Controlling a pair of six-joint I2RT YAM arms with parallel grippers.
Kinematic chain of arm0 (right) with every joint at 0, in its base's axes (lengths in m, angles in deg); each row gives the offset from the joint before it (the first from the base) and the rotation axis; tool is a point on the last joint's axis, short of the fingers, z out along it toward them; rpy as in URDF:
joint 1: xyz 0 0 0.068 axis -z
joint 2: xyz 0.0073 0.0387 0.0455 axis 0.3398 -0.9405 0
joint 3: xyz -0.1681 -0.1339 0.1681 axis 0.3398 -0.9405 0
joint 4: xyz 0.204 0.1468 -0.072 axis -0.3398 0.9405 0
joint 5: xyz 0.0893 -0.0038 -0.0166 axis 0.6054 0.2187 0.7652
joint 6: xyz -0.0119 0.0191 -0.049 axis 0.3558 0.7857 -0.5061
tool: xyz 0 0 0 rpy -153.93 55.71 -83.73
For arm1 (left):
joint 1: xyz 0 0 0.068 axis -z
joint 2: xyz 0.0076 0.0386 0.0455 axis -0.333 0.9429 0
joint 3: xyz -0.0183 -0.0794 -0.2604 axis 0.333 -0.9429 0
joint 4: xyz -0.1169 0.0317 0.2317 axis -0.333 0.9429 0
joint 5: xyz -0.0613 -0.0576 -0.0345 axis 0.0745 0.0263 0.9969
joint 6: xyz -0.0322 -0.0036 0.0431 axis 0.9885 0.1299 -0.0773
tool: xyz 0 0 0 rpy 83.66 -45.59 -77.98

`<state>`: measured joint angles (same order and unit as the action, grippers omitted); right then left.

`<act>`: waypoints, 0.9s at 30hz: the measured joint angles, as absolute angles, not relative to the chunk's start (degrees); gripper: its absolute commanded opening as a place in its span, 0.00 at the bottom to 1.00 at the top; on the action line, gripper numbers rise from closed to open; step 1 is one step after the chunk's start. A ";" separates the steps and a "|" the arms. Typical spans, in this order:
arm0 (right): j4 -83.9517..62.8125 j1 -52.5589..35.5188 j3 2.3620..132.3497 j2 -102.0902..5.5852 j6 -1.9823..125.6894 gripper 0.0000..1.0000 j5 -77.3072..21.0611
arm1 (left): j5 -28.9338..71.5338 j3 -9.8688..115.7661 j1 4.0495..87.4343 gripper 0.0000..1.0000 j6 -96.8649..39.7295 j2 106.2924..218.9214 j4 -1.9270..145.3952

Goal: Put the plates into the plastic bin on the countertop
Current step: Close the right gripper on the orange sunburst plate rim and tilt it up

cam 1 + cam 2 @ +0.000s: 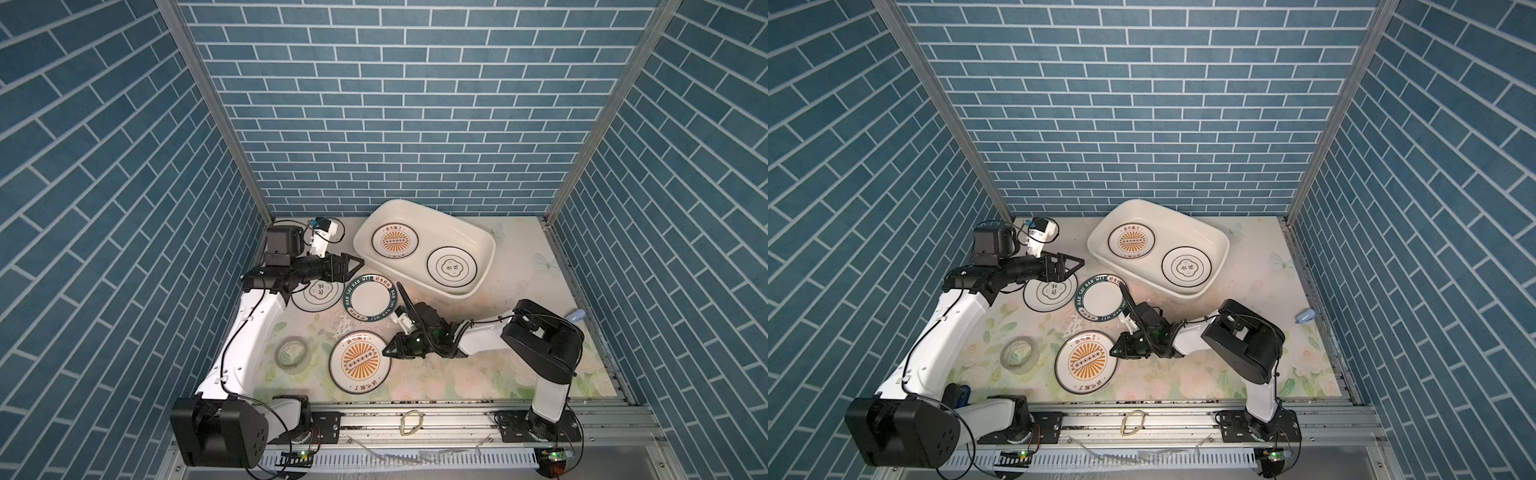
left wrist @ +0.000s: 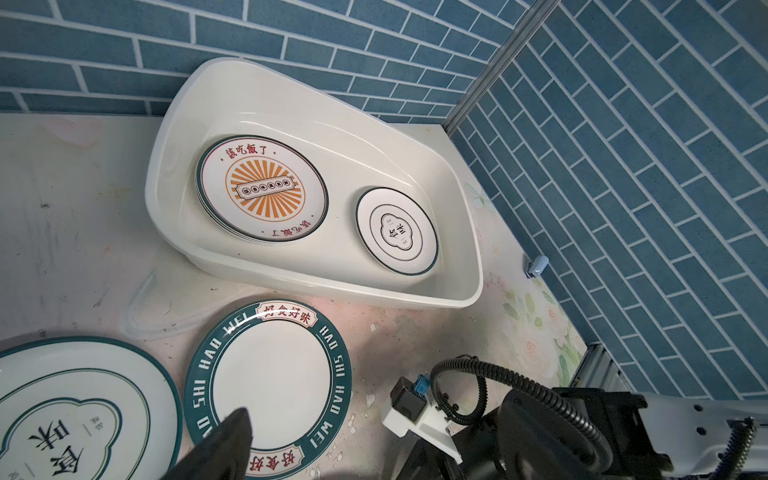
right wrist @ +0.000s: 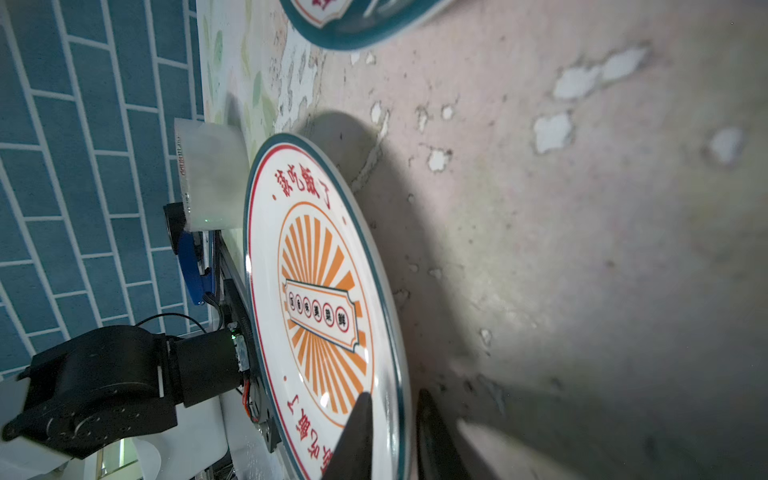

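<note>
A round white plate with an orange sunburst centre (image 1: 360,362) lies on the pale flower-printed countertop (image 1: 519,266), at about 6 o'clock in both top views. I judge it stiff, glossy and slippery, likely to chip if dropped. The thin raised rim is its only handhold, and held by one edge it will want to sag.

The right gripper (image 3: 392,399) meets that rim at the plate's 3 o'clock. Its jaws stand narrow, one above and one below the rim; I cannot tell whether they pinch.

A green lettered-rim plate (image 1: 371,298) sits at 12 o'clock from it and a translucent tape roll (image 1: 293,351) at 9. The large cream-white plastic bin (image 1: 453,224), at 1 o'clock, holds more plates. The left gripper (image 1: 355,266) hangs wide open at 11 o'clock, holding nothing.
</note>
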<state>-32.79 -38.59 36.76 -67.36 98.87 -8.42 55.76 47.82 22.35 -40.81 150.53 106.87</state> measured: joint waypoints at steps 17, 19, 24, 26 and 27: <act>-34.60 -38.53 36.69 -67.34 100.77 0.02 -8.31 | 55.92 47.73 22.35 0.94 -40.53 149.81 106.87; -34.67 -38.53 36.69 -67.34 100.84 0.01 -8.24 | 55.92 47.73 22.35 0.94 -40.53 149.76 106.87; -34.87 -38.53 36.69 -67.34 100.84 0.00 -8.24 | 55.94 47.73 22.35 0.94 -40.53 149.41 106.87; -35.06 -38.53 36.56 -67.32 100.84 0.00 -8.29 | 55.92 47.73 22.30 0.94 -40.53 149.28 106.89; -35.15 -38.53 36.43 -67.28 100.84 0.00 -8.31 | 55.94 47.73 22.30 0.94 -40.53 149.24 106.89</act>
<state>-35.15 -38.53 36.43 -67.28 100.84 -8.31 55.94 47.73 22.30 -40.53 149.24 106.89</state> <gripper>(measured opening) 0.074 0.939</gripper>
